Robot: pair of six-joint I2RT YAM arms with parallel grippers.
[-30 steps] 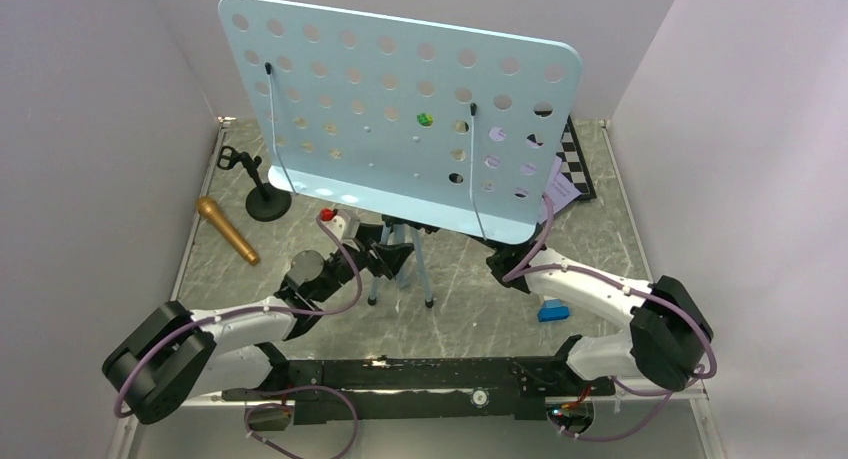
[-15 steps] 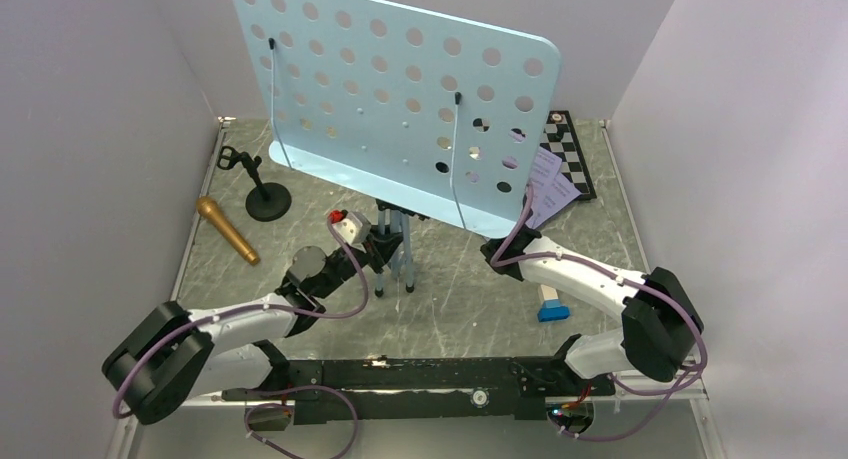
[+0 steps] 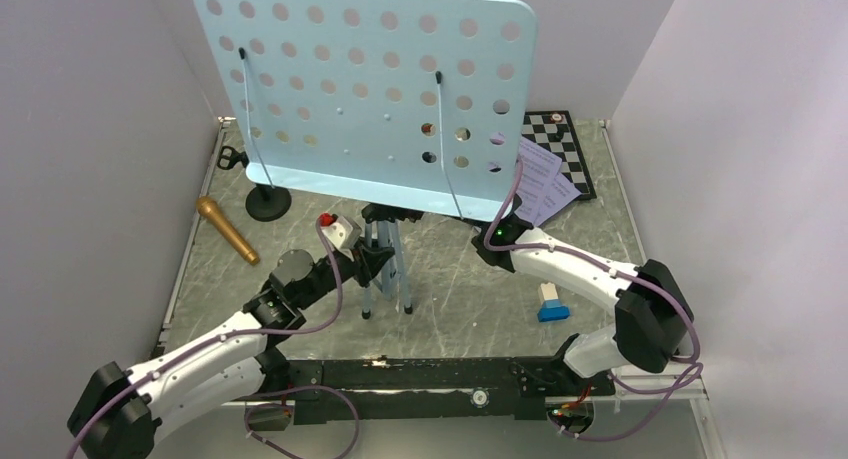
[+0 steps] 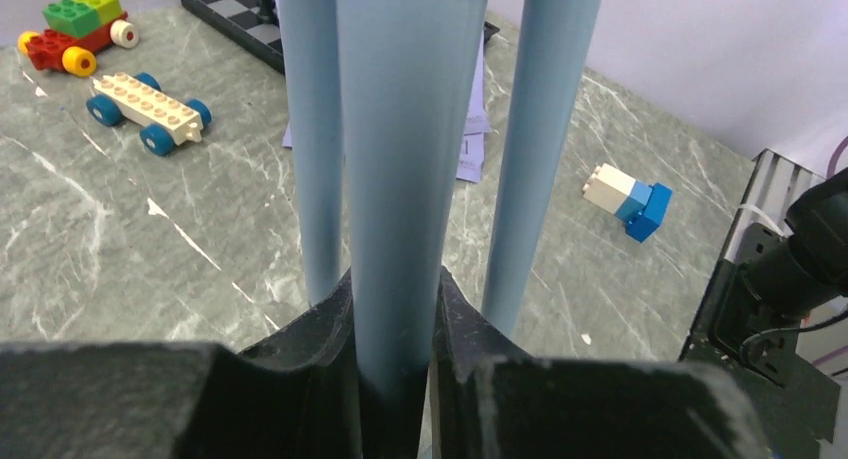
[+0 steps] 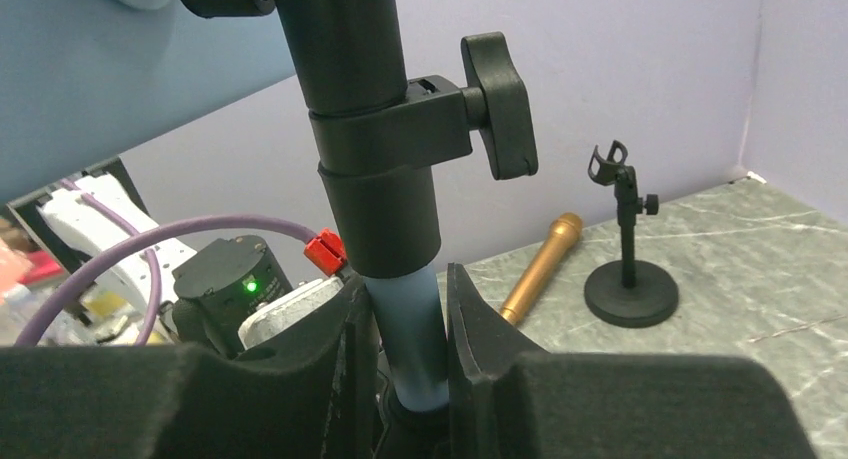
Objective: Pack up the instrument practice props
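The light-blue music stand's hole-punched desk [image 3: 365,89] fills the upper top view, and its tripod legs [image 3: 385,274] hang close together below. My left gripper [image 4: 395,309] is shut on the middle blue tube [image 4: 405,129] of the tripod. My right gripper [image 5: 405,309] is shut on the blue pole [image 5: 412,324], just under the black clamp collar [image 5: 385,169]; in the top view its fingers are hidden under the desk edge. The light-purple sheet-music pages [image 3: 545,184] lie at the back right. The gold-brown microphone [image 3: 227,230] and the black mic stand [image 3: 265,197] sit at the left.
A black-and-white chessboard [image 3: 560,149] lies at the back right under the pages. Two toy brick cars [image 4: 150,104] stand behind the stand. A blue-and-white brick [image 3: 550,301] lies near the right arm. Walls close in the table on three sides.
The stand has shifted left and its desk has swung level. The tripod legs have come together. My left gripper has shut on the tube; the right gripper has kept hold of the pole.
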